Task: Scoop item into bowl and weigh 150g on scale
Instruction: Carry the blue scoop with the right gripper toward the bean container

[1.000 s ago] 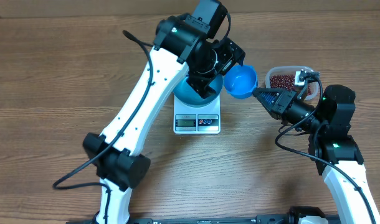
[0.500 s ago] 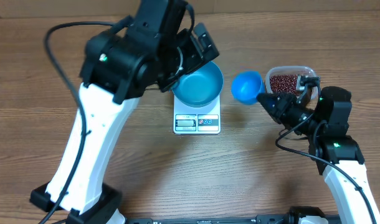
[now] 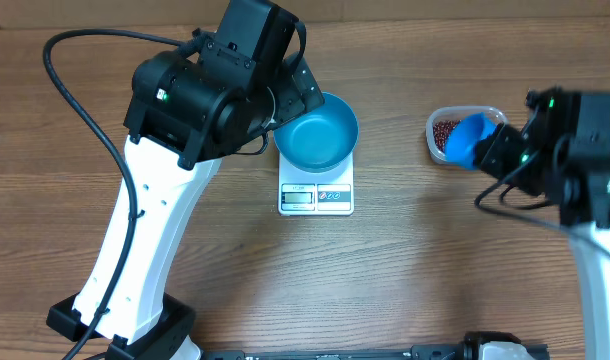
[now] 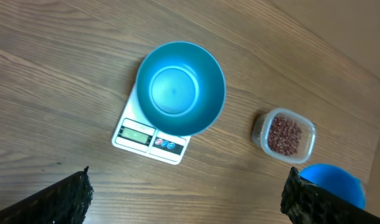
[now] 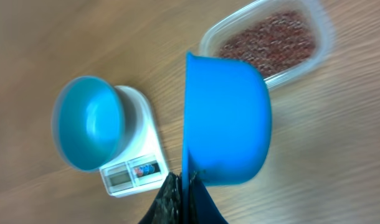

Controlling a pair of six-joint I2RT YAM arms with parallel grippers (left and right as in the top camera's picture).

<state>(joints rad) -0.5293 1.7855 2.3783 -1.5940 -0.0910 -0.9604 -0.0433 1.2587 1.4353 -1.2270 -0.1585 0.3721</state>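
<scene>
The teal bowl (image 3: 317,131) (image 4: 179,87) stands empty on the white scale (image 3: 316,197) (image 4: 146,134). Dark red-brown beans (image 3: 445,130) (image 4: 283,134) fill a clear tub at the right. My right gripper (image 5: 185,180) is shut on the rim of a small blue scoop (image 5: 226,118) (image 3: 467,140), which hangs tilted over the near part of the tub (image 5: 271,37). High above the table, my left gripper (image 4: 187,202) is open, its fingers (image 4: 59,199) far apart with nothing between them, just left of the bowl in the overhead view.
The raised left arm (image 3: 205,100) covers the table left of the scale in the overhead view. The right arm (image 3: 575,170) stands at the right edge beside the tub. Bare wood table (image 3: 405,260) lies in front of the scale.
The left arm lifted off the bowl and swung up to the left, uncovering it. The right gripper carried the scoop rightward from beside the bowl to over the bean tub.
</scene>
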